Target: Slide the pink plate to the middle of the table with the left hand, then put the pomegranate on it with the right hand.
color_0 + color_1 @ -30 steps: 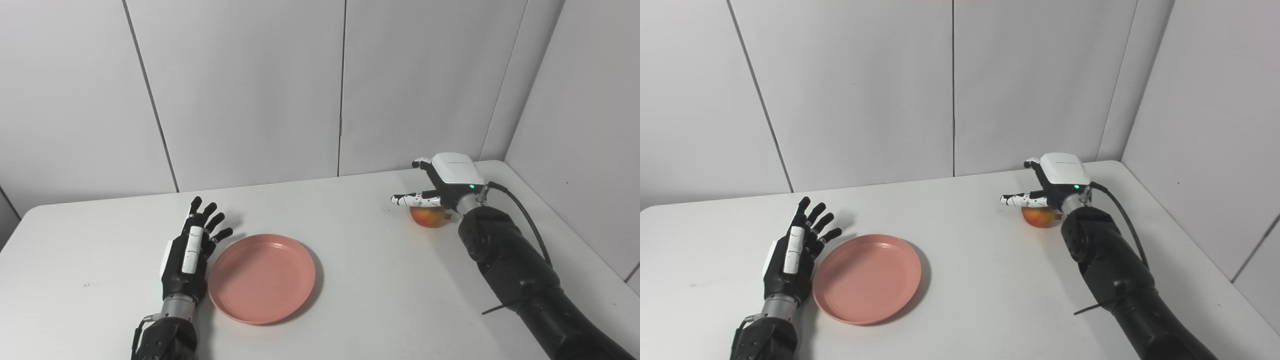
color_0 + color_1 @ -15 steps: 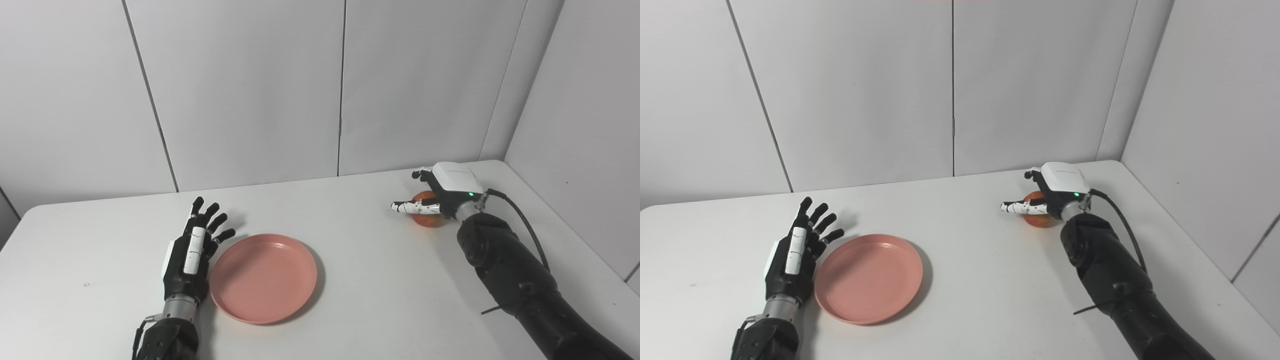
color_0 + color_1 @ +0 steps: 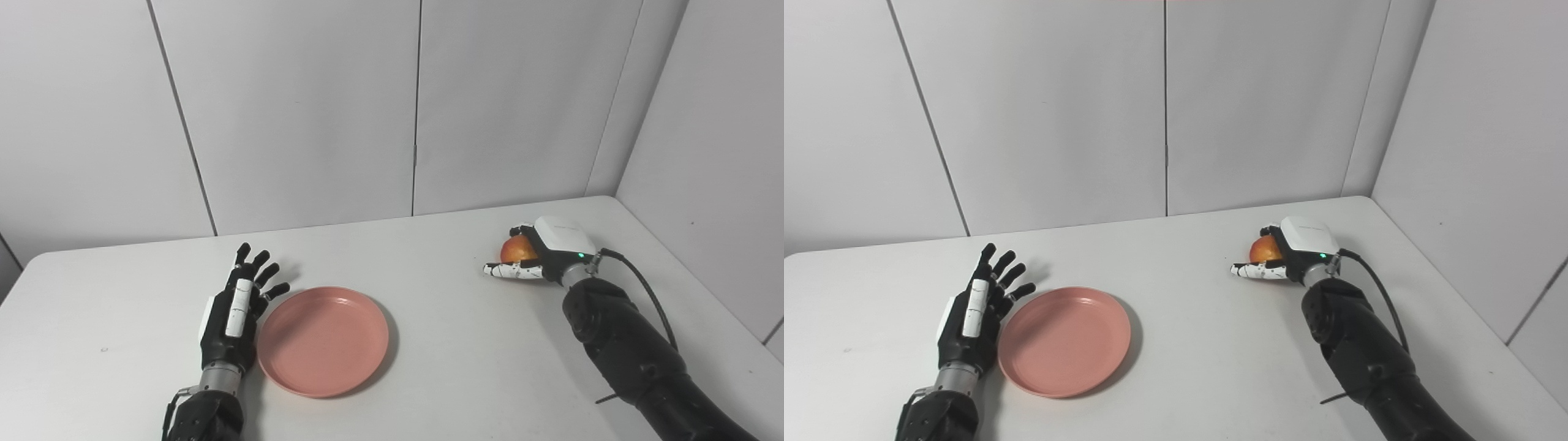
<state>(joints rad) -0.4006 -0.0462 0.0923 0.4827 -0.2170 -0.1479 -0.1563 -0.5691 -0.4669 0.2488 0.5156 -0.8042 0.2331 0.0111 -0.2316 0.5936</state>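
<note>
Lowered since a second ago, my right hand (image 3: 542, 254) now cups the pomegranate (image 3: 516, 250) on the table (image 3: 465, 361), fingers not clamped. Pink plate (image 3: 323, 340) lies beside my open, splayed left hand (image 3: 236, 312).

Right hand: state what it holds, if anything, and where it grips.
The right hand is around the pomegranate, thumb in front; whether it is gripped cannot be told. The left hand holds nothing.

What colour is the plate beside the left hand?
Plain pink plate, no pattern; it shows best in the left eye view.
</note>
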